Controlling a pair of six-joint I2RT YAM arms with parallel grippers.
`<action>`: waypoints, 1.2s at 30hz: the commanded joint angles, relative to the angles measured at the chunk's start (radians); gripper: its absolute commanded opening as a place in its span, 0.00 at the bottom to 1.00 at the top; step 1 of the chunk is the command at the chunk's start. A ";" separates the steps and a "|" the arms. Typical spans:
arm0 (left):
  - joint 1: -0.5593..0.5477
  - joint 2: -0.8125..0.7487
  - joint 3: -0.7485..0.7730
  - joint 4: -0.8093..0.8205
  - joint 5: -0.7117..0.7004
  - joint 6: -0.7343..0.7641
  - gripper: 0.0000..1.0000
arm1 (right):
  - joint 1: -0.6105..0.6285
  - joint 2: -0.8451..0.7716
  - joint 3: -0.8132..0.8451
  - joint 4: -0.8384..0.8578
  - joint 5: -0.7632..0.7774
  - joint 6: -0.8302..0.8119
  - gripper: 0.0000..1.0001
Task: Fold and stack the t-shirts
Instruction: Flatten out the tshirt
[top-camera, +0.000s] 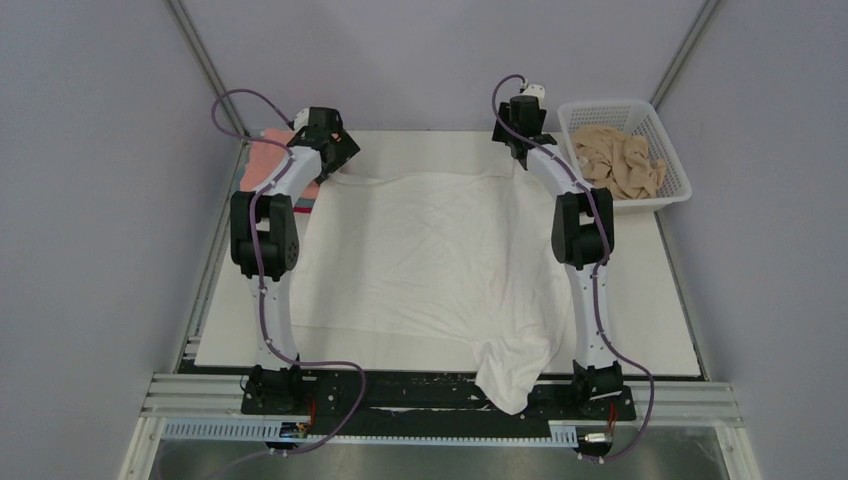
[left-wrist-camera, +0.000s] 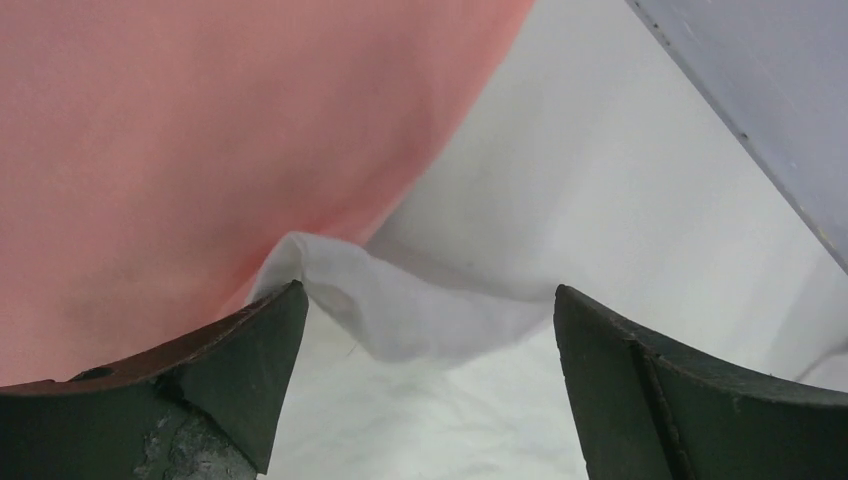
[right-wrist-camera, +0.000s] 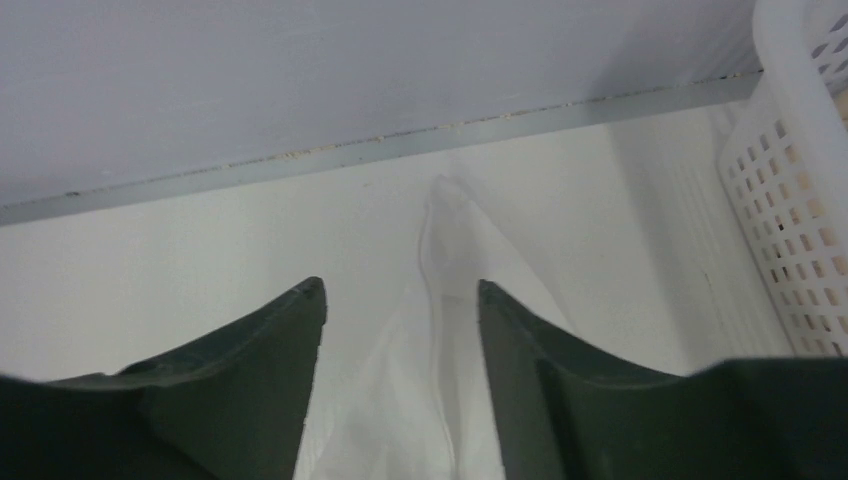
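Here, a large white shirt (top-camera: 430, 260) is spread, wrinkled, over the middle of the counter (top-camera: 660, 300) in the top view, and one part of it is seen hanging over the near edge at the lower centre of the frame. The left hand (top-camera: 340, 150) is placed at the upper left corner of that shirt, the right hand (top-camera: 520, 140) at its upper right corner. In the left wrist view the left hand (left-wrist-camera: 429, 288) is shown with its dark fingers (left-wrist-camera: 230, 380) spread wide apart. A folded-over corner of the white shirt (left-wrist-camera: 400, 310) lies between the tips, with nothing clamped. A pink shirt (left-wrist-camera: 200, 130) fills the upper left of that frame, and the white corner is laid against its edge. From above, the pink shirt (top-camera: 268, 160) is seen at the upper left, partly hidden by the left arm. In the right wrist view the right hand (right-wrist-camera: 401, 284) is also held apart, less widely. A raised ridge of white cloth (right-wrist-camera: 440, 240) runs up between its tips toward the grey wall (right-wrist-camera: 300, 70), and it cannot be told whether the cloth touches them. A white mesh basket (right-wrist-camera: 800, 150) is cut off at the right edge. In the top view the basket (top-camera: 600, 104) sits at the upper right, just beside the right hand, with a crumpled tan shirt (top-camera: 620, 160) in it.
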 joint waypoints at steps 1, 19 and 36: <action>-0.011 -0.213 -0.116 0.116 0.088 0.032 1.00 | 0.004 -0.214 -0.122 0.023 -0.098 0.018 0.99; -0.145 -0.540 -0.612 0.177 0.144 0.102 1.00 | 0.005 -0.253 -0.397 0.052 -0.390 0.242 1.00; -0.194 -0.525 -0.972 0.184 0.134 0.050 1.00 | 0.024 0.203 0.134 0.506 -0.397 0.393 1.00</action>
